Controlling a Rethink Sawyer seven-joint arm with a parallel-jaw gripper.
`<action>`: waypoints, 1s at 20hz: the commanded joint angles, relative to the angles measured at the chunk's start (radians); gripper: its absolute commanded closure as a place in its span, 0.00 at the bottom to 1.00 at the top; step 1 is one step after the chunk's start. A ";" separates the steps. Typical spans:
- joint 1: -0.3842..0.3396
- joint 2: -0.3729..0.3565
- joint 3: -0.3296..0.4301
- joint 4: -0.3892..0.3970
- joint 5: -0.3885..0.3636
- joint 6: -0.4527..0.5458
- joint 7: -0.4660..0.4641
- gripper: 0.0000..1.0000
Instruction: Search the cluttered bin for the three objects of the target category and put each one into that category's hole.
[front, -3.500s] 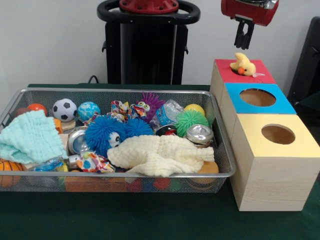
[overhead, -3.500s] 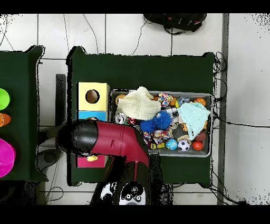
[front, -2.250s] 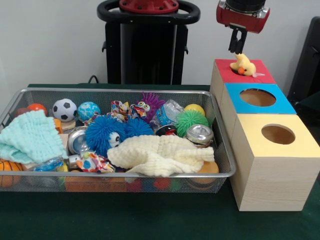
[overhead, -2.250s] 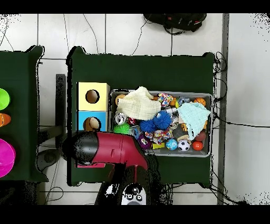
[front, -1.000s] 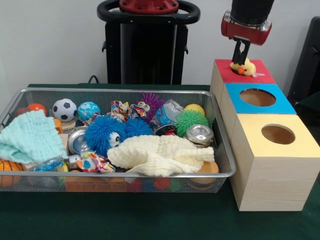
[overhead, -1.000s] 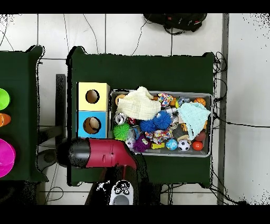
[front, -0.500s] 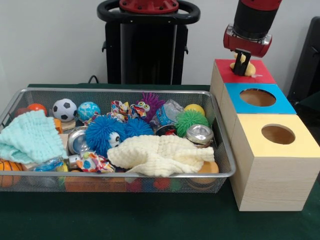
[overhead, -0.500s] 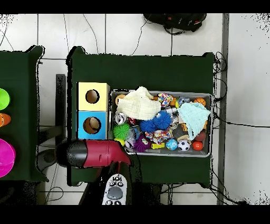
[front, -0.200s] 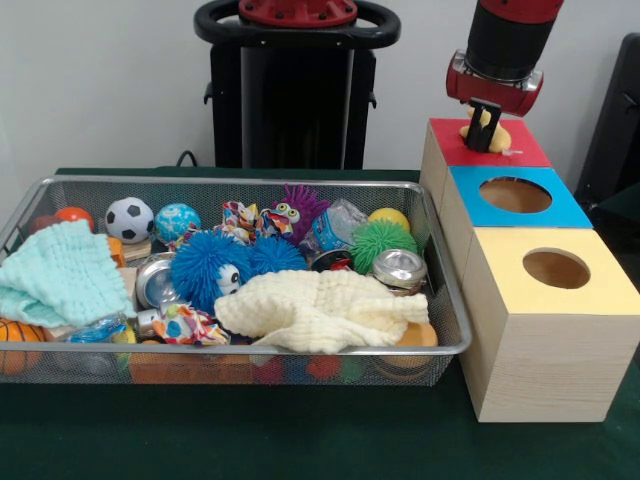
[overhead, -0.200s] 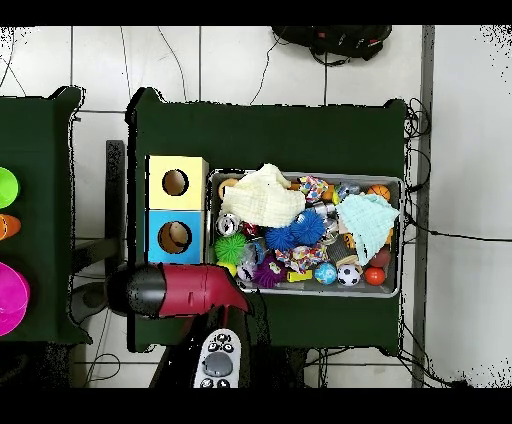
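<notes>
Front view: the gripper (front, -0.200s: 484, 131) has its fingers down at the yellow plush duck (front, -0.200s: 483, 130) on the far red box (front, -0.200s: 520, 146); whether they truly pinch it or push on it while shut I cannot tell. Soft and light, it should squash. Its hole is hidden.

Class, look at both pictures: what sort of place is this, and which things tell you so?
Probably a robot lab: a red arm works at a green-covered table, with cables trailing over a tiled floor, and a wire bin of toys beside sorting boxes.
</notes>
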 joint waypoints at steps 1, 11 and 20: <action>-0.031 0.037 0.051 -0.006 -0.061 -0.039 0.038 1.00; -0.017 -0.004 0.036 -0.038 -0.054 0.079 0.045 1.00; -0.023 -0.137 0.031 -0.004 -0.040 0.214 0.034 1.00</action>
